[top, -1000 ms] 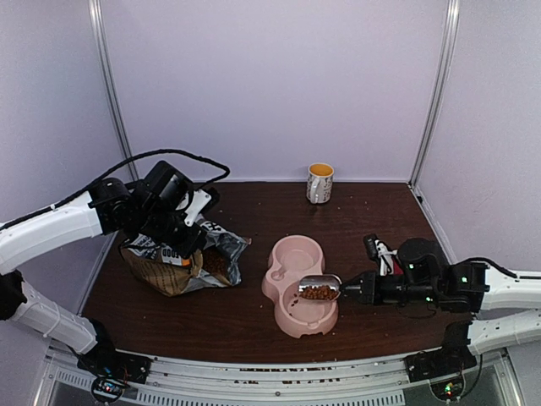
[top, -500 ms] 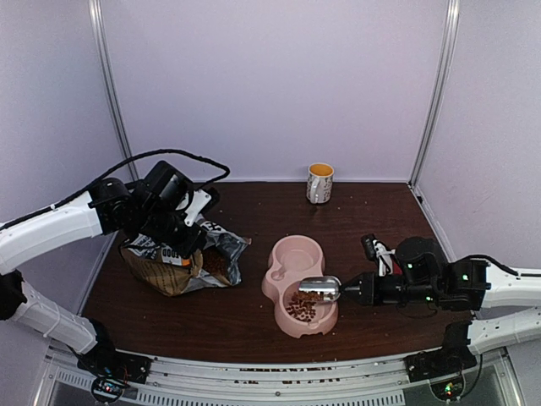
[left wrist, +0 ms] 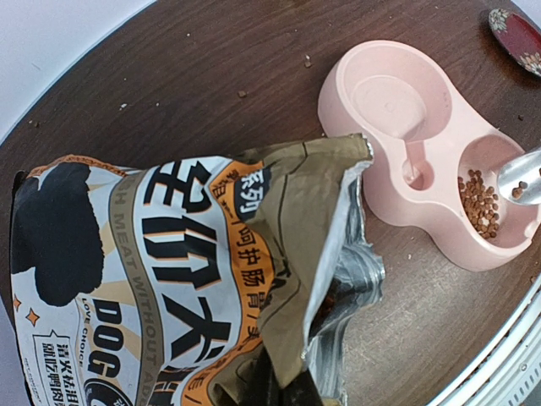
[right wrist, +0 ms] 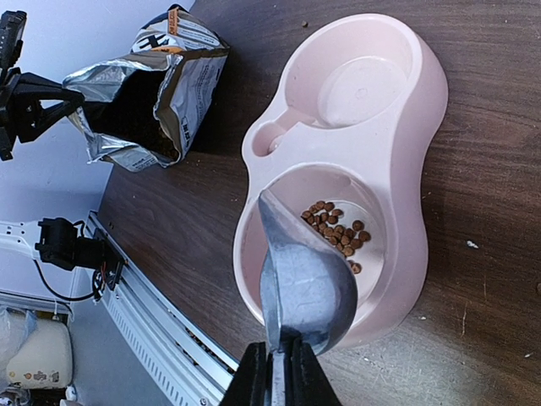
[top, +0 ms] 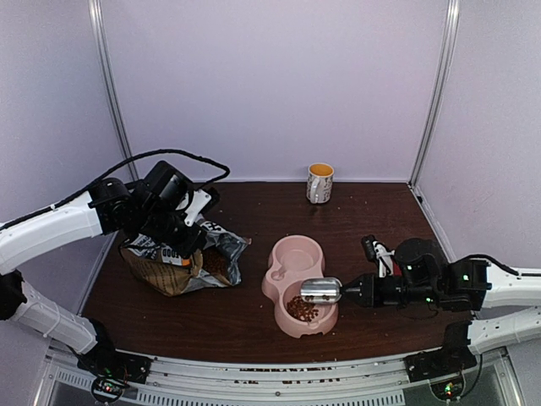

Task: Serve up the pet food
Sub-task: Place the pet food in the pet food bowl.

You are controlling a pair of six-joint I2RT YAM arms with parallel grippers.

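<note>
Pink double bowl (top: 272,272): pet food (top: 302,309) in near well.
R hand (top: 347,292) clamps scoop (top: 321,290) handle, mouth rolled down over that well to dump inside; L hand (top: 176,235) pinches bag (top: 161,271) rim at left, propping it open on desk (top: 380,211).

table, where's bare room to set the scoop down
Bare wood: between the mug and the pink double bowl, and the near strip between bag and bowl. Crowded: the left, with bag and left gripper; right of the bowl, the right gripper holding the scoop.

Shiny metal scoop (right wrist: 308,279), smooth plastic bowl (right wrist: 429,89)
</note>
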